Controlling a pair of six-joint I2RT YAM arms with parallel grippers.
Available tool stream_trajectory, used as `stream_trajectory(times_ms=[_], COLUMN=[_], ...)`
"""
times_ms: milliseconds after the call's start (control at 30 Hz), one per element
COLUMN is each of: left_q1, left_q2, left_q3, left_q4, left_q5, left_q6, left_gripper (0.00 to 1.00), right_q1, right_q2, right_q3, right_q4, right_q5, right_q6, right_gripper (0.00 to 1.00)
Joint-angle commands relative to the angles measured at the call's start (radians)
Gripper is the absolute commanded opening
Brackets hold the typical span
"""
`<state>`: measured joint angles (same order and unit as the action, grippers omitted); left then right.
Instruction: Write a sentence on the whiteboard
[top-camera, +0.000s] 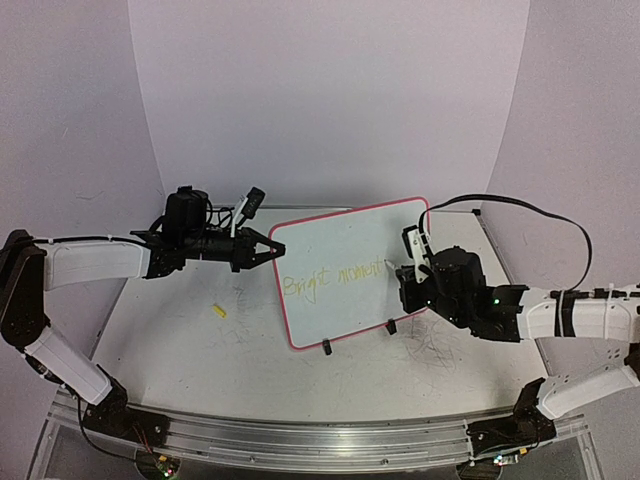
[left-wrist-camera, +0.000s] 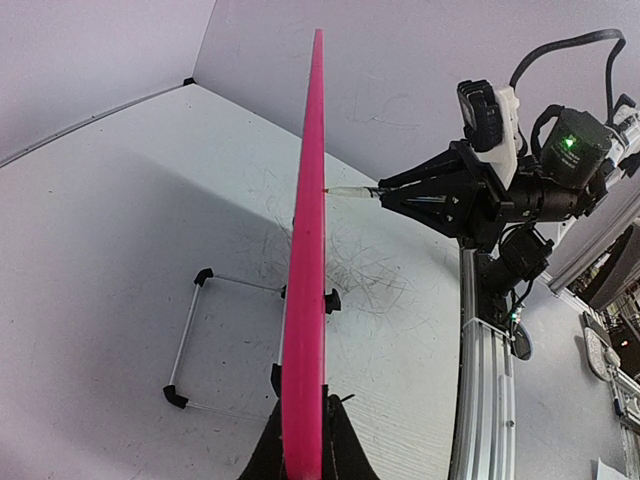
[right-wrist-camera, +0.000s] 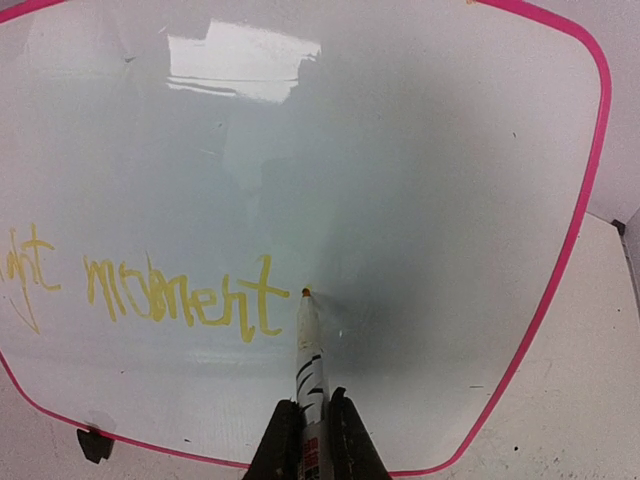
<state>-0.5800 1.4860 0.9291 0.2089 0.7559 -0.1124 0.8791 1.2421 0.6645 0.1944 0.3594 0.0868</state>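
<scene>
The left claw (top-camera: 268, 247) pinches the whiteboard (top-camera: 345, 235) steady so the right claw (right-wrist-camera: 310, 440), clenching a yellow marker (right-wrist-camera: 308, 345), can finish the sentence (right-wrist-camera: 180, 295).

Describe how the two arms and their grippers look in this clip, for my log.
The left arm and right arm have white link shells with black joints. The left gripper and right gripper are black with tapered, wedge-shaped fingers. A black cable loops off the right arm, which also shows a small green light and dark bands around its forearm.
</scene>
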Motion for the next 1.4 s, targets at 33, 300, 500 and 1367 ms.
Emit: stream_trajectory(times_ms=[33, 300, 500, 1367], left_q1=[-0.009, -0.009, -0.009, -0.011], left_q2=[0.022, 0.020, 0.020, 0.023], left_q3=[0.005, 0.005, 0.004, 0.005], left_q4=[-0.085, -0.085, -0.086, -0.087], left_q5=[-0.059, -0.062, -0.063, -0.061], left_q6=[0.111, 0.111, 0.111, 0.111], left_gripper=[0.00, 0.00, 0.00, 0.00], right_q1=[-0.005, -0.006, -0.005, -0.005], right_q2=[0.016, 0.026, 0.023, 0.034], right_q3=[0.044, 0.033, 0.025, 0.021], right_q4=[0.024, -0.001, -0.014, -0.048], right_q5=[0.000, -0.044, -0.036, -0.044], right_q6=[0.002, 0.019, 0.030, 0.046], right_gripper=[0.00, 0.00, 0.00, 0.00])
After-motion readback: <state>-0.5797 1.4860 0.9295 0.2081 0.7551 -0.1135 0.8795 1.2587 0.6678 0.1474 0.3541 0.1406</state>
